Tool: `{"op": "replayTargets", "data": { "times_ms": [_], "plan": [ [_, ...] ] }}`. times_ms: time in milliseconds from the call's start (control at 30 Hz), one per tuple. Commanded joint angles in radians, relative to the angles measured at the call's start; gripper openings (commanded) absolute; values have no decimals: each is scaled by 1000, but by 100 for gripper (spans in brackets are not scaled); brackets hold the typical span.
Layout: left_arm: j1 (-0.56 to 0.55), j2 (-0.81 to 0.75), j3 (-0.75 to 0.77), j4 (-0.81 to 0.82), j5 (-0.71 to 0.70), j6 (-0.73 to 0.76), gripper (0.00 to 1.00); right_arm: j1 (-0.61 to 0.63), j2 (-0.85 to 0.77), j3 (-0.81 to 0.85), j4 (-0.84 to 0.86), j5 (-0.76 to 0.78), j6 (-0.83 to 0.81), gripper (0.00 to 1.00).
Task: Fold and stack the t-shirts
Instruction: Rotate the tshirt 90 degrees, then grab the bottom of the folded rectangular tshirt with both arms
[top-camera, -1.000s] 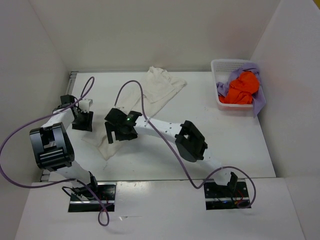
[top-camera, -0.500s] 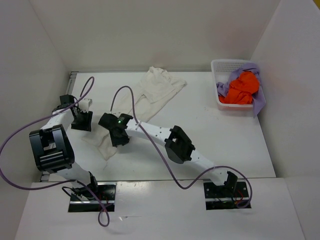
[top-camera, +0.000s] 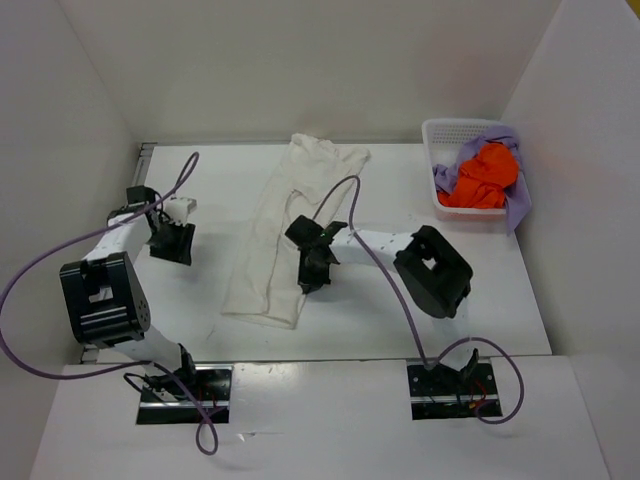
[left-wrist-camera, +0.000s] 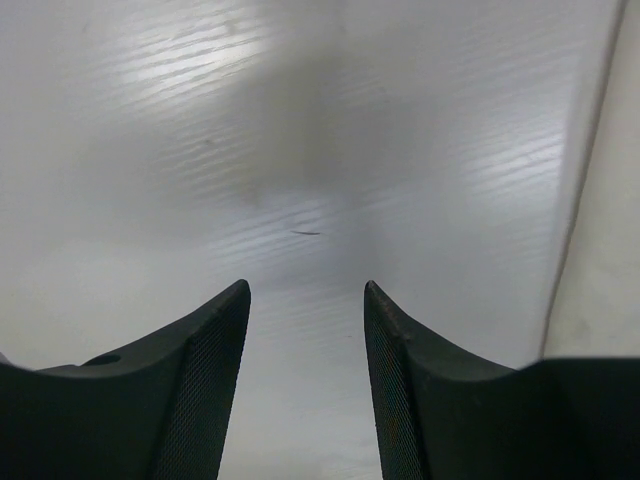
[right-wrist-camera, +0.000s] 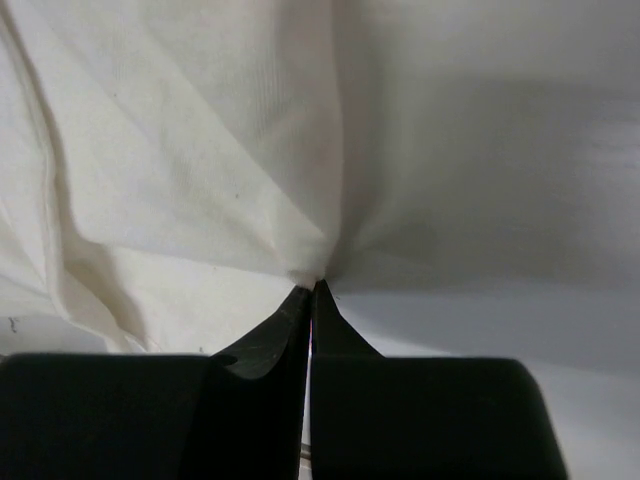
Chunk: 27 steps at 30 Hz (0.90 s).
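The cream t-shirt (top-camera: 268, 240) lies on the tabletop (top-camera: 475, 311) gathered into a long, narrow, rumpled strip, with soft creases running along its length. It sits left of the middle. One end is close to the middle of the far edge and the other reaches toward the near edge. The long axis runs far to near and slants a little to the left as it comes nearer. The far end spreads somewhat wider, with a flap toward the right, and the near end is cut off squarer.

The right fingers (top-camera: 308, 278) sit at the strip's right-hand edge, about two thirds of the way down. In the right wrist view the right fingers (right-wrist-camera: 312, 292) are pressed tight together on a pinch of the cream t-shirt (right-wrist-camera: 180, 150), and folds fan out from the tips. The left fingers (top-camera: 172, 250) hang near the left edge, apart from the cloth. In the left wrist view the left fingers (left-wrist-camera: 307, 300) stand partly spread, with only bare tabletop between them.

In the far right corner a white basket (top-camera: 436, 130) holds the orange t-shirt (top-camera: 482, 178), bunched on top. The purple t-shirt (top-camera: 518, 205) is under it and spills over the basket's right side. A purple cable (top-camera: 370, 260) loops over the right arm.
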Motion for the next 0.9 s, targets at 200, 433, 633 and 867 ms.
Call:
{"op": "replayTargets", "data": {
  "times_ms": [200,433,633,867],
  "plan": [
    [-341,-72,51,-97,99,69,57,-9,-247,-385,-77,55,54,0],
    [-599,-251,2,-129,50,146,58,-9,-468,-514,-160,31,97,26],
    [-776,-380,-71,-163,30,155,58,32,-628,-425,-206,69,87,55],
    [-986,-459,-155,-110,-13,120,58,137,-552,-454,-142,-12,137,66]
  ]
}}
